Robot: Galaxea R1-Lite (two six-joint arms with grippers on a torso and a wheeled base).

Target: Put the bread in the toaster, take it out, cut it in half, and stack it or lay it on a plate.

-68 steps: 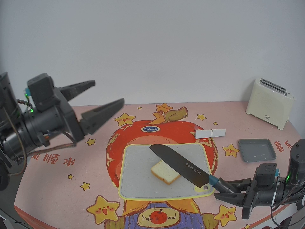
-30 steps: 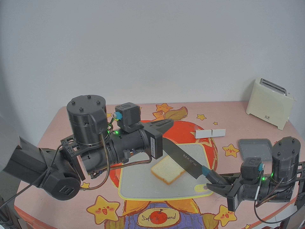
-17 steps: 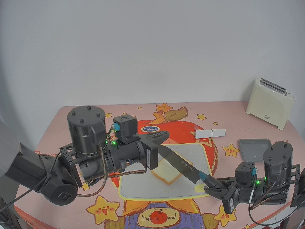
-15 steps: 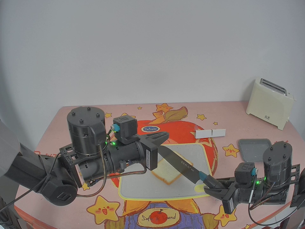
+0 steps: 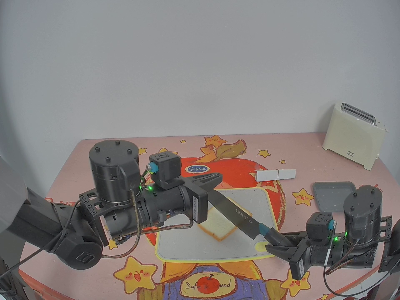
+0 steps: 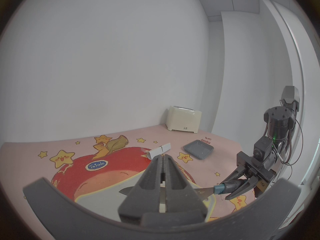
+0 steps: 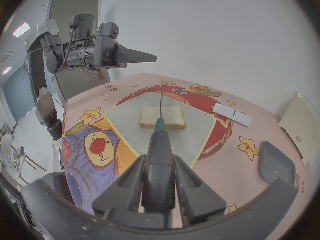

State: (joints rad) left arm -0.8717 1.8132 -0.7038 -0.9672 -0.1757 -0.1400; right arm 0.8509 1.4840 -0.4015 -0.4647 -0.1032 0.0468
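Observation:
A slice of bread [image 5: 218,226] lies on the grey cutting board [image 5: 179,240]. My right gripper [image 5: 273,240], off the board's near right corner, is shut on the handle of a black knife [image 5: 233,212]. The blade runs across the bread from above. In the right wrist view the gripper [image 7: 159,159] clamps the handle and the blade edge lines up over the bread [image 7: 171,117]. My left gripper [image 5: 216,177] is shut on nothing and hovers above the board's far side, near the knife tip. Its fingers [image 6: 156,170] are pressed together.
The cream toaster [image 5: 354,134] stands at the table's far right. A grey square plate [image 5: 335,196] lies in front of it, right of the board. A white knife rest [image 5: 276,174] sits behind the board. The table's left side is open.
The left gripper, open at the far left 2.3 s ago, has shut and come over the board. The right gripper has slid the knife leftward across the bread. Little motion in the last half second.

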